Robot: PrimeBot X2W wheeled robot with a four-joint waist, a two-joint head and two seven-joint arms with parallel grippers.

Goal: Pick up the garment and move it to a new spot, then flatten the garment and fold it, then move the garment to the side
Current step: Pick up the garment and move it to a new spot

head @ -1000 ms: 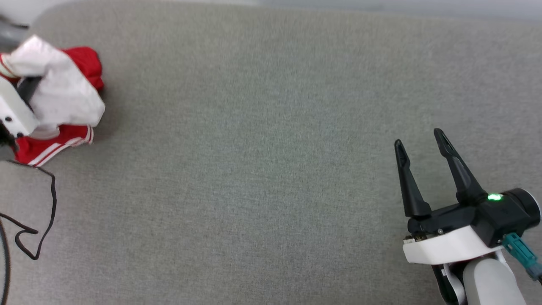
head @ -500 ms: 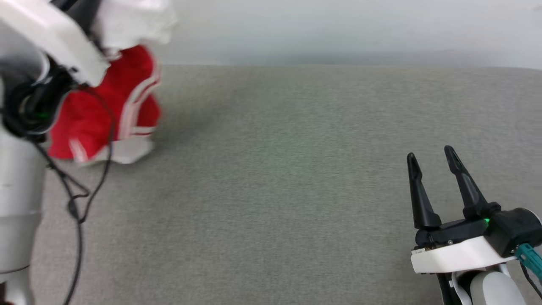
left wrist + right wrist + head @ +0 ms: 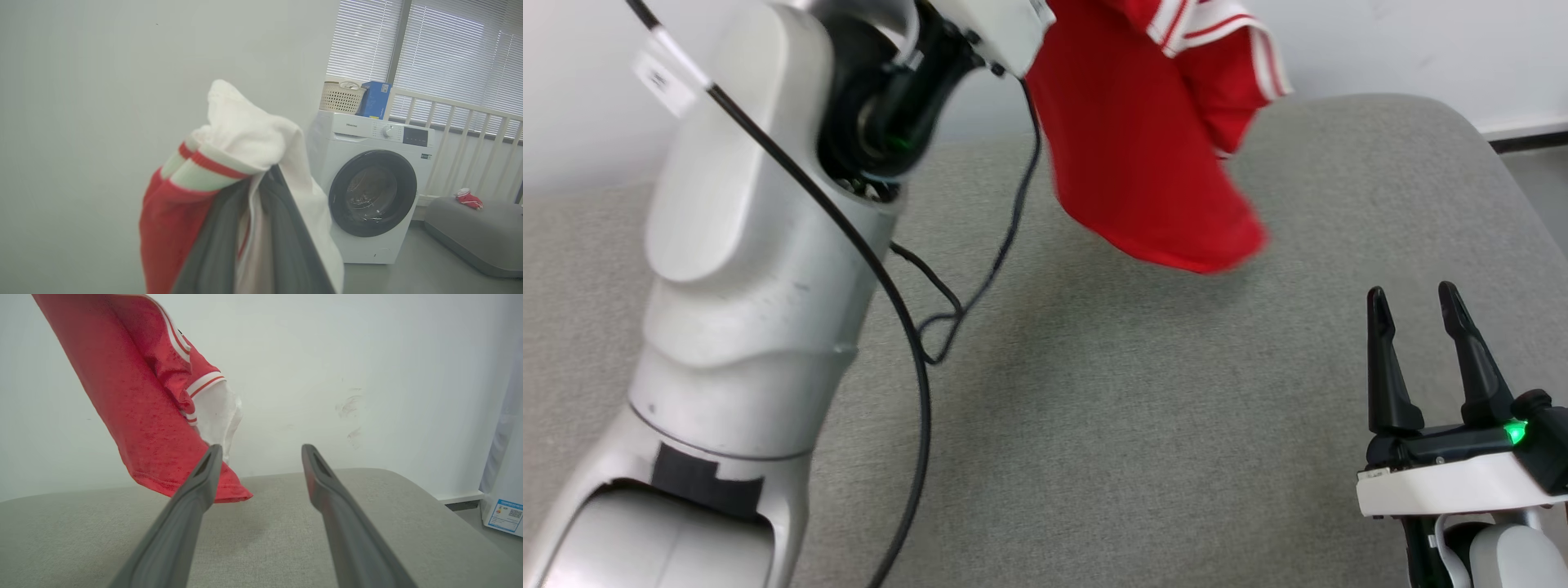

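Left gripper [image 3: 261,179]: raised high toward a pale wall [image 3: 102,102], fingers pinched close on garment [image 3: 171,220]. White sleeve with red-striped cuff bunched over the fingertips, red cloth hanging down beside them.

Left arm [image 3: 743,245]: pale grey, rising across the left of the head view, with black cable [image 3: 919,367] looped alongside.

Garment, head view [image 3: 1143,163]: red body hanging from the top edge, striped trim near the top, lower hem blurred. Low over grey cushion [image 3: 1135,425], seemingly clear of it. In the right wrist view, red cloth draped at upper left, white sleeve behind it, hem partly hidden by the finger on that view's left.

Right gripper [image 3: 1411,292]: lower right of the head view, jaws spread wide, nothing between them. Well apart from the garment, over the cushion, green light lit on the housing.

Surroundings, left wrist view:
- White washing machine [image 3: 372,192] with dark round door.
- Pale basket [image 3: 342,97] and blue box [image 3: 375,99] side by side on top of it.
- Window blinds [image 3: 449,53] behind a white railing [image 3: 461,134].
- Second grey cushion [image 3: 478,241] on the floor, with a small red-and-white item [image 3: 468,199] lying on it.
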